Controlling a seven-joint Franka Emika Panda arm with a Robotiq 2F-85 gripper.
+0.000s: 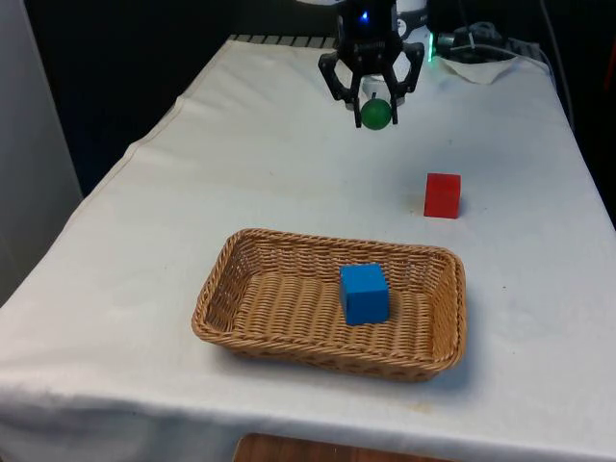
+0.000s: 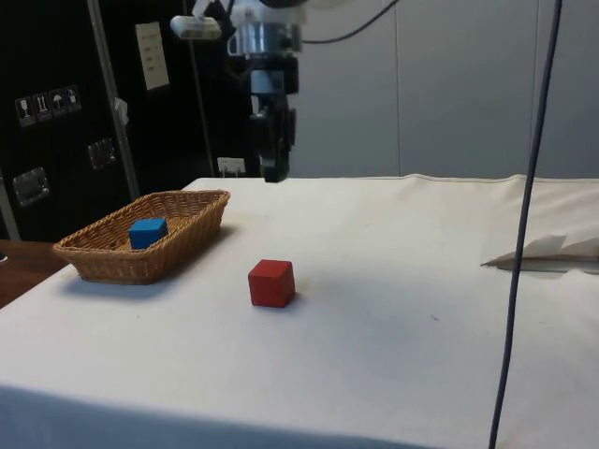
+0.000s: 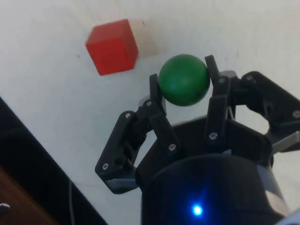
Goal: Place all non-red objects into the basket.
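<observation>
Where the green ball [image 1: 375, 114] sits, it is clamped between the two fingers of the tool [image 1: 373, 102], one finger on each side, as the wrist view [image 3: 183, 79] makes plain; the ball is clear of the cloth, held well above the bench [image 1: 241, 183] at its far end; in the side view the tool [image 2: 272, 170] hangs above the far part of the bench, pointing straight down. The blue cube [image 1: 364, 294] already lies inside the wicker basket [image 1: 217, 289], resting on its floor toward the front view's right; the side view shows the blue cube [image 2: 148, 232] below the rim of the basket [image 2: 182, 224]. The red cube [image 1: 442, 195] stands on the cloth outside the basket, between basket and tool and off to the front view's right; it is well apart from both; the wrist view shows the red cube [image 3: 112, 47] on the cloth just beyond the ball. The basket is at the near part of the bench.
</observation>
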